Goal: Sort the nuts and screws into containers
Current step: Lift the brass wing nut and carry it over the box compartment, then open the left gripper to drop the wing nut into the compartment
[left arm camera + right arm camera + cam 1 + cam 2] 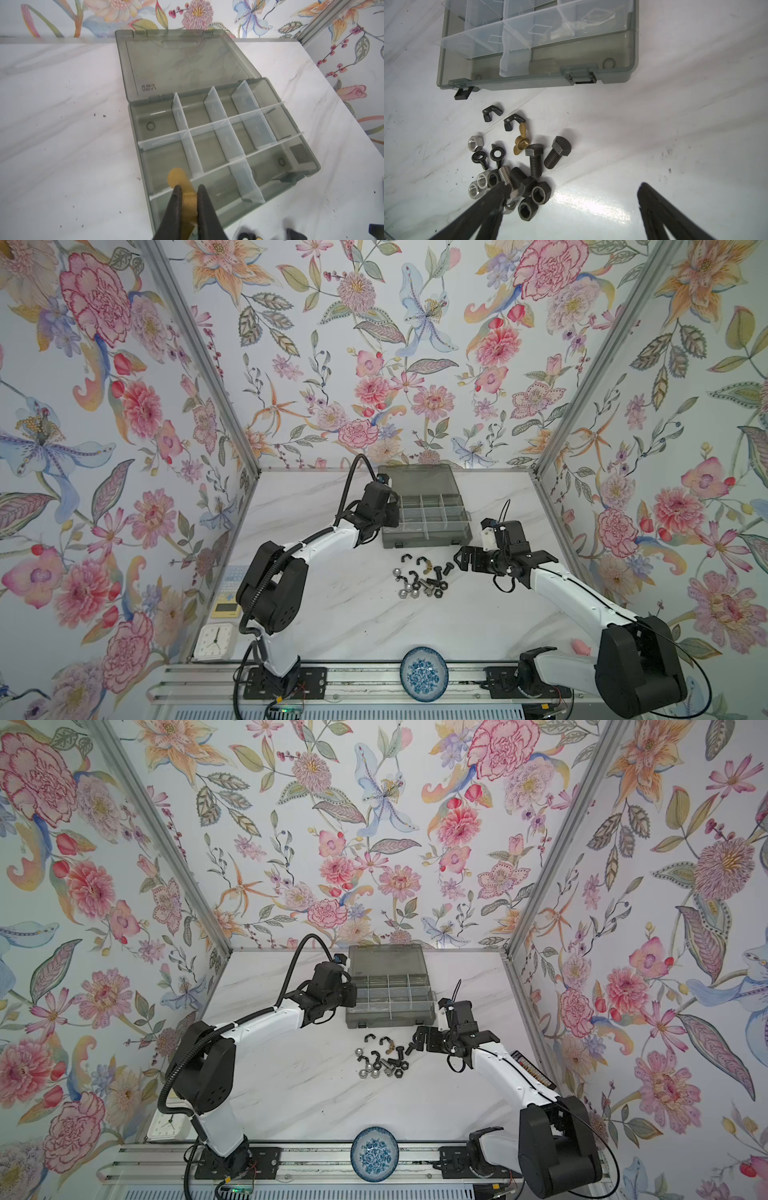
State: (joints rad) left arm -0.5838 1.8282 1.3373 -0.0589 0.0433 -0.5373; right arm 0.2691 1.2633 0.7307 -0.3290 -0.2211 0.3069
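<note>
left hand (189, 187) with brass winged nut (176, 176) above box compartments (164, 160), dividers (194, 158) between

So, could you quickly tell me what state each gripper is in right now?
Left gripper: closed on a brass wing nut.
Right gripper: open, holding nothing.

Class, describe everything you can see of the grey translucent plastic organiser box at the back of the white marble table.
The grey translucent plastic organiser box lies open on the white marble table, its hinged lid laid back behind it. Clear plastic dividers split the tray into small rectangular compartments, all showing no hardware. Two latches sit on its front wall. Only the table visibly touches it.
</note>
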